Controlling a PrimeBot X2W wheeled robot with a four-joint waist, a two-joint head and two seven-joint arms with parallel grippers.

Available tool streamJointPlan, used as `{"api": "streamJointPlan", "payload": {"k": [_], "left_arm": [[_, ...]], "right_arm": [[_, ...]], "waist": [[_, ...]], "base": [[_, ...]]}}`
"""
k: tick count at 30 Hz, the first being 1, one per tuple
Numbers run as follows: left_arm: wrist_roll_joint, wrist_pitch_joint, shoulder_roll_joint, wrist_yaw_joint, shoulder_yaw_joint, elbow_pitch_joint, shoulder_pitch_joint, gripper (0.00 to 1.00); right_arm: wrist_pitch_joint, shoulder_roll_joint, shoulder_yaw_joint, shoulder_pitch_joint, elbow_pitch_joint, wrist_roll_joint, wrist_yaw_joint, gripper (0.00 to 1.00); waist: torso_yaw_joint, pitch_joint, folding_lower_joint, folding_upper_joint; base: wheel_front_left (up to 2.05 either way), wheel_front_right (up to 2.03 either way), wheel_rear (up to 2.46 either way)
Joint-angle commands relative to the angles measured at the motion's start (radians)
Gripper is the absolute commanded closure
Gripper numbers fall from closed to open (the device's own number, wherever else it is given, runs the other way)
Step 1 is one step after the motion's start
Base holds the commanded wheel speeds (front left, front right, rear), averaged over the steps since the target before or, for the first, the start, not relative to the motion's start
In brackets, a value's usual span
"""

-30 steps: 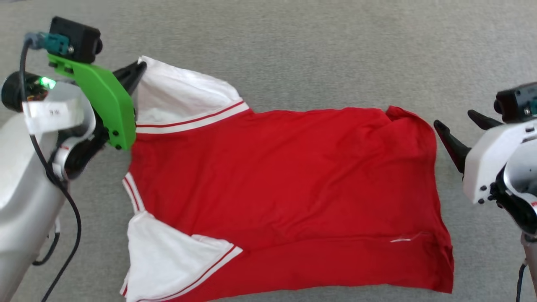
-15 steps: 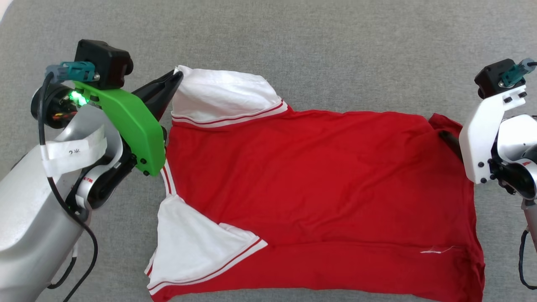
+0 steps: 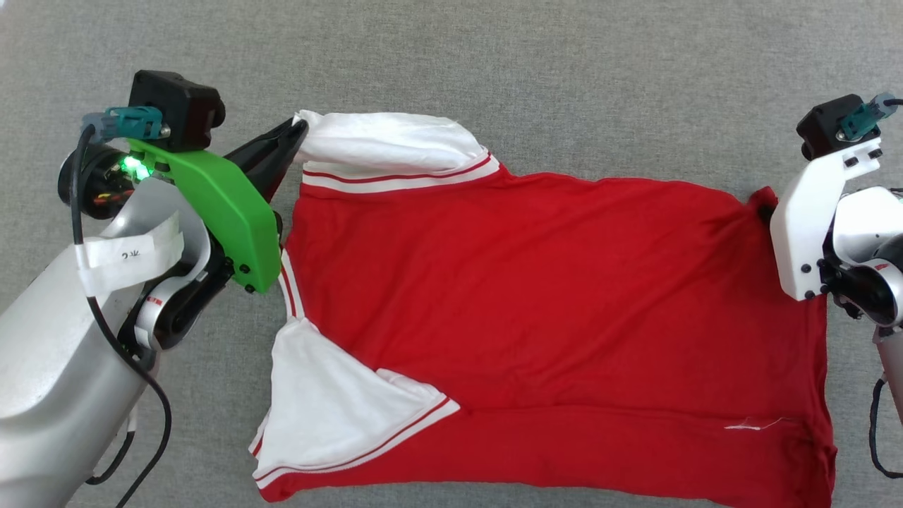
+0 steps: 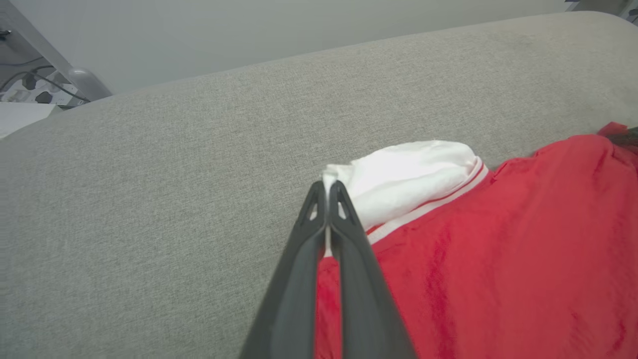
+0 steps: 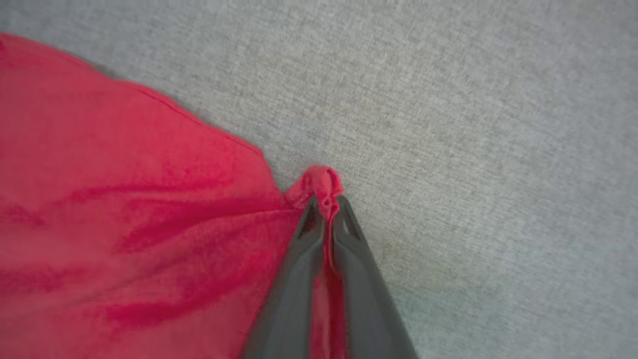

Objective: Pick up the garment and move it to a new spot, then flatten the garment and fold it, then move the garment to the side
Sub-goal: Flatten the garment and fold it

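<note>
We've got the garment (image 3: pixel 550 303) lying on the grey cushion (image 3: pixel 494 63) — left gripper (image 4: pixel 328 185) pinched on its white sleeve (image 4: pixel 398 169), right gripper (image 5: pixel 326 200) clamped on the red hem corner (image 5: pixel 324 177), probably to stretch it flat.

Behind left fingers (image 4: pixel 294 279): green bracket (image 3: pixel 226 212), black camera (image 3: pixel 176 109), teal plug (image 3: pixel 130 121), green light (image 3: pixel 132 164), taped label (image 3: pixel 127 257), black cable (image 3: pixel 168 423). Behind right fingers (image 5: pixel 359 279): white bracket (image 3: pixel 811 226), black screws (image 3: pixel 805 269).
</note>
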Motion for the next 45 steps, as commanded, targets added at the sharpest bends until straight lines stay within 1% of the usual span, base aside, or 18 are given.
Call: {"api": "streamJointPlan", "payload": {"k": [1,9,15,18,22,27,32,37,41,45], "left_arm": [[0.007,-0.011,-0.005,0.002,0.003,0.009,0.004,1.00],[-0.002,-0.056,-0.011,-0.004,0.014,0.070,0.021,1.00],[-0.010,-0.083,-0.023,-0.005,0.015,0.094,0.039,1.00],[-0.021,-0.100,-0.030,0.002,0.018,0.091,0.066,1.00],[-0.028,-0.116,-0.025,0.016,0.016,0.070,0.116,1.00],[-0.048,-0.129,-0.020,0.044,0.007,0.005,0.209,1.00],[-0.058,-0.142,-0.003,0.089,-0.002,-0.066,0.320,1.00],[-0.077,-0.152,0.025,0.134,-0.008,-0.138,0.441,1.00],[-0.098,-0.146,0.049,0.149,-0.021,-0.173,0.521,1.00],[-0.109,-0.127,0.066,0.149,-0.046,-0.183,0.573,1.00]], "right_arm": [[-0.016,0.004,-0.010,0.011,0.030,0.000,-0.008,1.00],[-0.151,0.039,-0.098,0.019,0.051,0.031,-0.008,1.00],[-0.278,0.062,-0.158,0.050,0.045,0.052,-0.008,1.00],[-0.348,0.070,-0.182,0.085,0.039,0.063,-0.008,1.00],[-0.429,0.074,-0.216,0.143,0.028,0.087,-0.008,1.00],[-0.494,0.074,-0.233,0.253,-0.021,0.136,-0.008,1.00],[-0.526,0.075,-0.249,0.371,-0.089,0.193,-0.008,1.00],[-0.522,0.073,-0.271,0.481,-0.147,0.232,-0.008,1.00],[-0.501,0.068,-0.281,0.552,-0.181,0.259,-0.008,1.00],[-0.479,0.055,-0.280,0.599,-0.199,0.274,-0.008,1.00]], "waist": [[-0.001,-0.008,0.0000,0.0105],[-0.016,-0.065,0.0000,0.0105],[-0.023,-0.129,0.0000,0.0105],[-0.022,-0.166,0.0000,0.0105],[-0.012,-0.208,0.0000,0.0105],[0.009,-0.246,0.0000,0.0105],[0.030,-0.271,0.0000,0.0105],[0.051,-0.286,0.0000,0.0105],[0.061,-0.293,0.0000,0.0105],[0.064,-0.295,0.0000,0.0105]], "base": [[0.00,0.00,0.00],[0.00,0.00,0.00],[0.00,0.00,0.00],[0.00,0.00,0.00],[0.00,0.00,0.00],[0.00,0.00,0.00],[0.00,0.00,0.00],[0.00,0.00,0.00],[0.00,0.00,0.00],[0.00,0.00,0.00]]}}
